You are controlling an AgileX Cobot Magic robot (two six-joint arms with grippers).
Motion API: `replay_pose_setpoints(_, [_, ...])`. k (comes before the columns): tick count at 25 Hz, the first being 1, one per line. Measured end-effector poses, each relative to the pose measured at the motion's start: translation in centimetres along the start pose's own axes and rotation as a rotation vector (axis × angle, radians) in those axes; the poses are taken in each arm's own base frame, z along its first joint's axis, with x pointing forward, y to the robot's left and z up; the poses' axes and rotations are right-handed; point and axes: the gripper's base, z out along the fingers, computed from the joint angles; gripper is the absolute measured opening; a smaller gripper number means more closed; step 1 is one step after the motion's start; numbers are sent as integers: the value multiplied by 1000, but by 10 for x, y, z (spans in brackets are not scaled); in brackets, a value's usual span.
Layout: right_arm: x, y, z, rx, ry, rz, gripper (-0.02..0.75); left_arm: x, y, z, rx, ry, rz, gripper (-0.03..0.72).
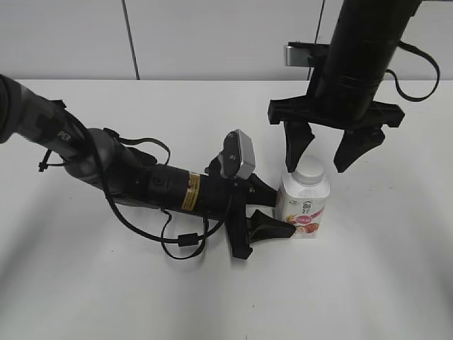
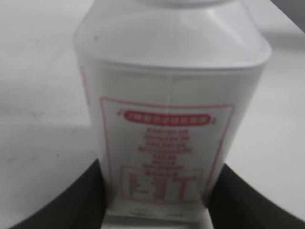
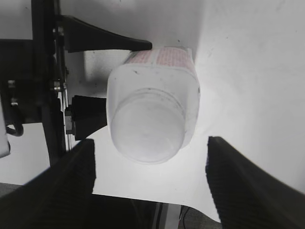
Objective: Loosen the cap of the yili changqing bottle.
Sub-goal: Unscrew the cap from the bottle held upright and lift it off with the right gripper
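Note:
The yili changqing bottle stands upright on the white table, white with a red-pink fruit band on its front. The white cap sits on its neck. My left gripper reaches in low from the left and is shut on the bottle's lower body, one black finger on each side. The left wrist view shows the bottle's printed side close up between the left gripper's fingers. My right gripper hangs open just above the cap, fingers either side and apart from it. The right wrist view looks down on the cap between the open right gripper's fingers.
The white table spreads around the bottle. The left arm with its looped cables lies low across the left half of the table. A grey panelled wall stands behind the table's far edge.

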Motion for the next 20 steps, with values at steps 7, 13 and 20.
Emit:
replay_pose_setpoints(7, [-2, -1, 8, 15, 17, 0, 565, 0, 0, 0, 1, 0, 0, 389])
replay_pose_setpoints(13, [-6, -3, 14, 32, 18, -3, 565, 0, 0, 0, 1, 0, 0, 389])
replay_pose_setpoints(20, [-6, -3, 15, 34, 19, -5, 534, 0, 0, 0, 1, 0, 0, 388])
